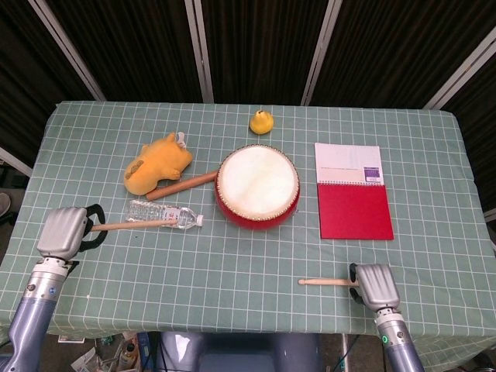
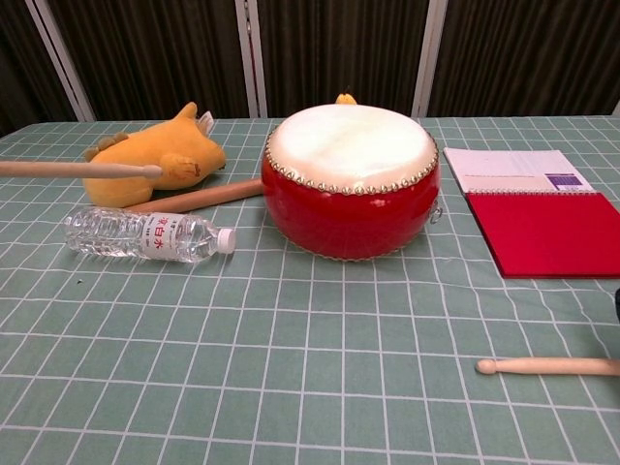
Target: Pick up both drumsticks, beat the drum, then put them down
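Observation:
The red drum (image 1: 258, 184) with a white skin stands mid-table, and fills the centre of the chest view (image 2: 351, 179). My left hand (image 1: 66, 231), at the table's left edge, grips one drumstick (image 1: 136, 225). That stick is held above the table, pointing right (image 2: 77, 170). The second drumstick (image 1: 325, 282) lies flat near the front edge (image 2: 547, 366). My right hand (image 1: 372, 285) sits over its right end, with dark fingers showing on either side of the stick. The chest view shows only a dark sliver of that hand at its right border.
A water bottle (image 1: 161, 213) lies under the held stick. Behind it are a yellow plush toy (image 1: 157, 163) and a thick wooden rod (image 1: 182, 186) reaching the drum. A small yellow duck (image 1: 261, 122) sits behind the drum, and a red-and-white notebook (image 1: 353, 190) lies to its right.

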